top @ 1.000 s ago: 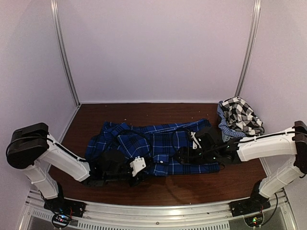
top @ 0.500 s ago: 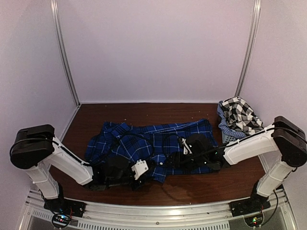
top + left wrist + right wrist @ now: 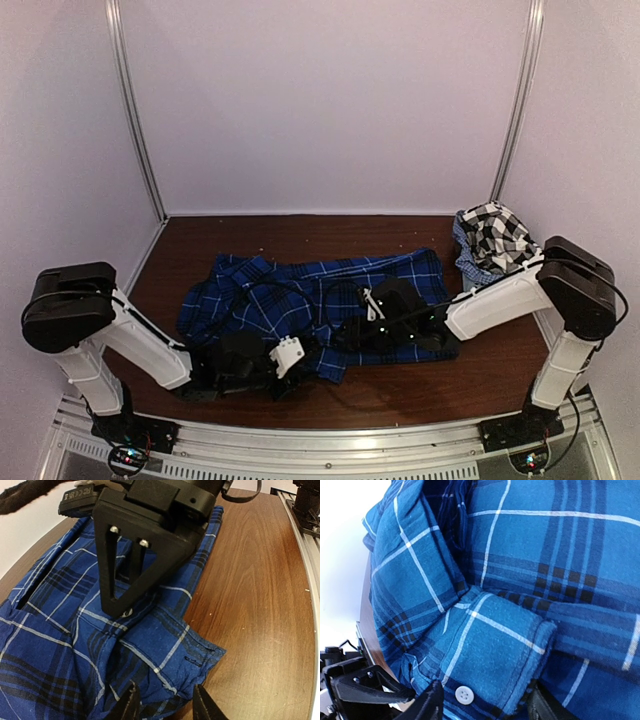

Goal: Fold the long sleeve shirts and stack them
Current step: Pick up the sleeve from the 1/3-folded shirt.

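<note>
Straddles near edge of sideways-lying blue shirt (image 3: 335, 285) with left gripper (image 3: 165, 704); straddles centre cuff (image 3: 495, 640) with right gripper (image 3: 485, 706), grip unclear.

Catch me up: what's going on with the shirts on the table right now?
Both arms are working on the blue plaid shirt, which lies spread and rumpled across the table. The left end effector straddles the shirt's near edge. The right end effector straddles a buttoned cuff. Whether either has clamped the cloth is unclear. The black-and-white checked shirt lies heaped at the far right, untouched. Nothing is folded or stacked yet.
</note>
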